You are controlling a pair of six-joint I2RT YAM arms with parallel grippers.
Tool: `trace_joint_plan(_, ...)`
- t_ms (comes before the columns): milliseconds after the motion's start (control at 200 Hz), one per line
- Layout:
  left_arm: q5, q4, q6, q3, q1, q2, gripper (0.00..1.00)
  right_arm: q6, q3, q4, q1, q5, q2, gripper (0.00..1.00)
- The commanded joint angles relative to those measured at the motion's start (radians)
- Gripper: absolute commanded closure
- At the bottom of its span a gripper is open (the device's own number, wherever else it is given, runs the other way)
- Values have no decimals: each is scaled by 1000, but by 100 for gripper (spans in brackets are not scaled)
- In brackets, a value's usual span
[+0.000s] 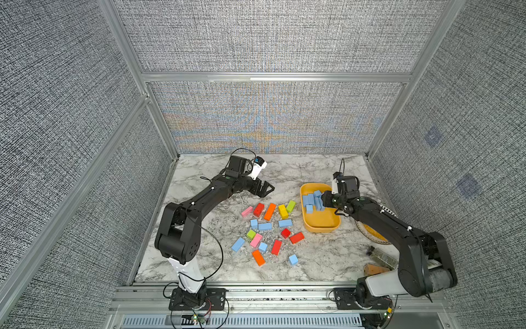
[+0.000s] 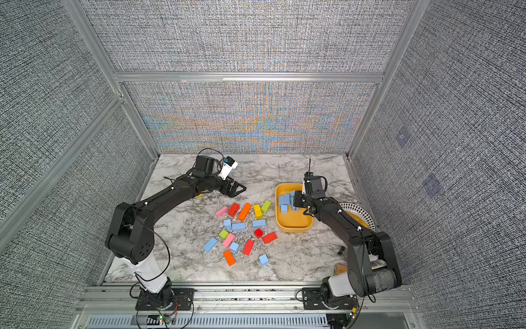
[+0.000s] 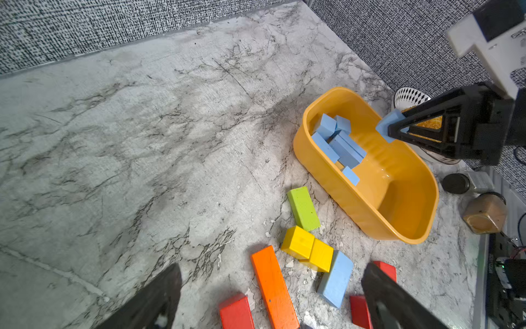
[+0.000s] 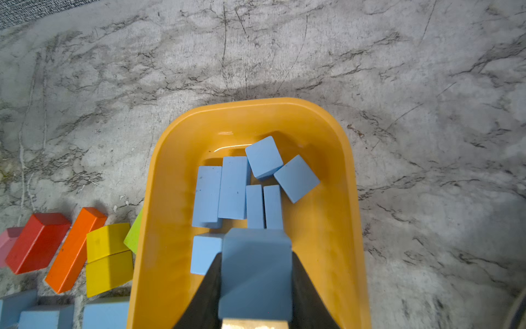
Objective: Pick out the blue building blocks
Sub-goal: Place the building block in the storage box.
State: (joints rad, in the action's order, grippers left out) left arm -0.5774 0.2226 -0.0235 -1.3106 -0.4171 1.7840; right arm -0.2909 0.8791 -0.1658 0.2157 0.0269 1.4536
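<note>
Several light blue building blocks [image 1: 311, 199] lie in a yellow tub [image 1: 321, 229] at the right. Over the tub my right gripper [image 1: 323, 198] is shut on one more blue block [image 4: 256, 270], which also shows in the left wrist view as a blue block [image 3: 388, 125] above the tub's rim [image 3: 341, 199]. Several blue blocks remain loose on the marble table, among them a brick [image 1: 265, 226], a brick [image 1: 238, 244] and a cube [image 1: 293, 259]. My left gripper [image 1: 269, 189] hangs open and empty behind the pile.
Pink [image 1: 247, 211], red [image 1: 258, 209], orange [image 1: 269, 211], yellow [image 1: 283, 211] and green [image 1: 290, 206] blocks are mixed with the blue ones. A patterned plate [image 1: 373, 237], a dark-capped jar [image 1: 381, 256] and a brown jar [image 1: 375, 269] stand under the right arm. Fabric walls close three sides.
</note>
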Motion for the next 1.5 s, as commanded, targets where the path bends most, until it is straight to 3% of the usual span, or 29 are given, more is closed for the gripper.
trace_joint_plan(0, 1, 34, 19, -7, -5, 9, 0, 6, 22, -12, 9, -9, 28, 80)
trace_joint_plan(250, 33, 75, 12, -13, -5, -6, 0, 50, 112, -77, 111, -130, 124, 79)
trace_joint_plan(576, 76, 100, 6, -23, -5, -16, 0, 57, 201, -109, 134, -197, 217, 74)
trace_joint_plan(876, 140, 123, -10, -31, -2, -53, 0, 90, 253, -76, 119, -117, 246, 62)
trace_joint_plan(1071, 173, 112, -22, -7, -3, -94, 0, 84, 305, -86, 118, -102, 273, 42)
trace_joint_plan(1186, 178, 110, -59, 11, 3, -122, 0, 82, 305, -99, 124, -104, 235, 42)
trace_joint_plan(1336, 184, 170, -181, 15, 22, -162, 0, 85, 291, -74, 191, -77, 178, 42)
trace_joint_plan(1496, 200, 402, -541, 19, 32, -234, 1, 105, 294, 17, 332, -48, 175, 42)
